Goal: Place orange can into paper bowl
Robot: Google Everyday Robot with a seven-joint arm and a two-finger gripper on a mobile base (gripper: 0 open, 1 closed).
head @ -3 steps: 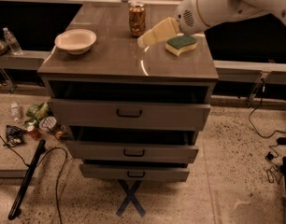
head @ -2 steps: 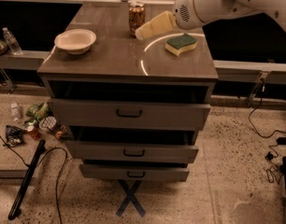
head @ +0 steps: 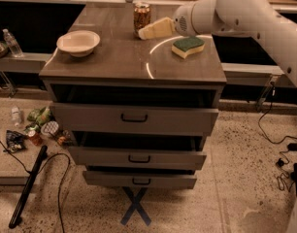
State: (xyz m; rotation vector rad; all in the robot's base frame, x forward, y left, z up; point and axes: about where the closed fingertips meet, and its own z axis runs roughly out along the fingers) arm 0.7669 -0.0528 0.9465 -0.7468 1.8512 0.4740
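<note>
Gripper (head: 149, 31) located just right of can (head: 141, 16), about level with its top; opening cannot be told. Can upright, axis vertical. Bowl (head: 78, 41) noted well left on table (head: 119, 64)

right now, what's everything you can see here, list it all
orange can: one, orange-brown with a silver rim, upright at the back of the top
paper bowl: one, cream-white, left side of the top, empty
sponge: one, green over yellow, right side of the top
drawer unit: one, grey-brown, centre
drawers: three, grey, each pulled partly out
water bottle: one, clear, ledge at far left
litter: small heap, mixed colours, floor left of the unit
cables: several, black, floor left and right
tape cross: one, blue, floor below the bottom drawer
arm: one, white, reaching in from the right
gripper: one, cream, at the can's right side
</note>
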